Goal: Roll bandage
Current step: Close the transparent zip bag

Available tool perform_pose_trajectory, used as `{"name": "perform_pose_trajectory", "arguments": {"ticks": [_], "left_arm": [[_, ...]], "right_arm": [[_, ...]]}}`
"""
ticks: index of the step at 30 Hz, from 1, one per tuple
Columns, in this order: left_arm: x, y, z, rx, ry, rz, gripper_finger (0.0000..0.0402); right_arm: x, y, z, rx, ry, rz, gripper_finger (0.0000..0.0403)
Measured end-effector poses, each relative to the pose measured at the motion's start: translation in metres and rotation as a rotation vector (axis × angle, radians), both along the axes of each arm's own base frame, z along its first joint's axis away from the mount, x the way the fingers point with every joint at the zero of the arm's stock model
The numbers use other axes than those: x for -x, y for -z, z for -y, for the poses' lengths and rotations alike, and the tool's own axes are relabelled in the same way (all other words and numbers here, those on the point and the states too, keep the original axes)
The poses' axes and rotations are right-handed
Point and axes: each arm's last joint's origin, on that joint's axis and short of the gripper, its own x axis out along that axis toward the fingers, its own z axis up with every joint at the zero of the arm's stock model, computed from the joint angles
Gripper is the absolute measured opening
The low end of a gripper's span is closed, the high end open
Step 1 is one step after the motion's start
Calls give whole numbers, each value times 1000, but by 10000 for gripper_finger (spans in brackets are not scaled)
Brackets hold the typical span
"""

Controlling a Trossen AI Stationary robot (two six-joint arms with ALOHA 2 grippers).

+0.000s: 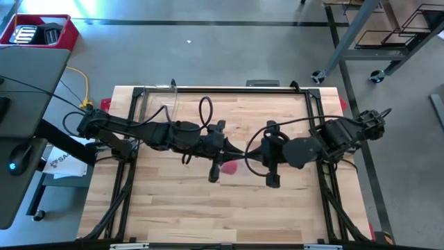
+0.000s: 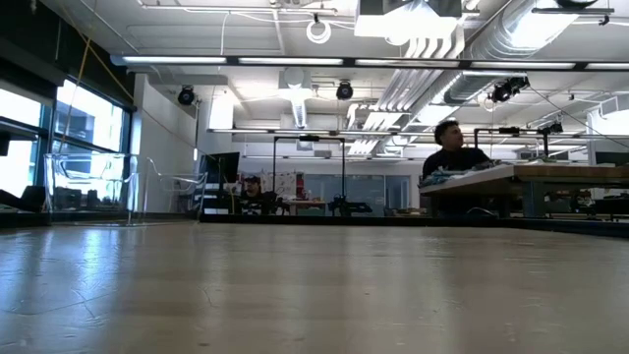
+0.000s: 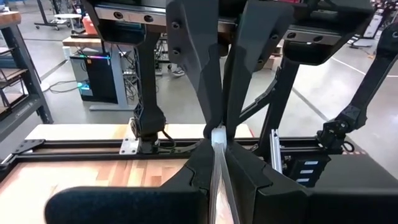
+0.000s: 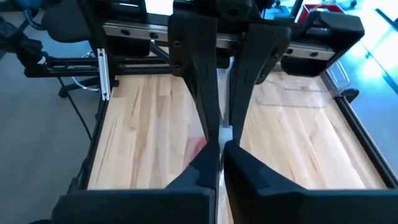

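High view showed both arms reaching in over the middle of the wooden desk (image 1: 173,208), the left pincer (image 1: 214,173) and the right pincer (image 1: 272,179) near each other, with a red spot on the desk below them, just beside the left pincer's tip and partly hidden by the arms. Left wrist view showed that pincer clenched, its fingers (image 3: 214,93) meeting at the tips with the pale bandage between them. Right wrist view showed the right pincer clenched too, fingertips (image 4: 211,99) pressed together, a patch of red on the boards just beyond them. Farther back, a clear plastic piece (image 1: 173,104) stood near the desk's far edge. Low view caught a seated person (image 2: 450,157) in the room behind.
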Motion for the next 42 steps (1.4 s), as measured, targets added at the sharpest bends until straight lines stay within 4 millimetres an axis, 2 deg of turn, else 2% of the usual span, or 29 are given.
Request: {"name": "perform_pose_trajectory", "arguments": {"ticks": [6, 15, 21, 24, 30, 33, 38, 42], "left_arm": [[3, 0, 1, -6, -5, -16, 21], [22, -11, -4, -44, -22, -42, 21], [24, -13, -4, -44, -24, -38, 21], [24, -13, -4, -45, -24, -40, 21], [24, -14, -4, -42, -21, -33, 21], [24, -15, -4, -39, -21, -21, 21], [24, -15, -4, -37, -22, -16, 21], [24, -15, -4, -35, -18, -19, 21]], "right_arm": [[0, 1, 0, -15, 34, -2, 1], [2, 2, 1, -11, 30, -25, 0], [0, 3, 4, -22, 46, -31, 4], [-3, 6, 8, -26, 75, -34, 33], [-7, 3, 11, -36, 93, 6, 120], [-13, 8, 11, -13, 98, -7, 135], [-27, 11, 4, 33, 60, 27, 114], [-31, 13, 2, 42, 45, 32, 47]]}}
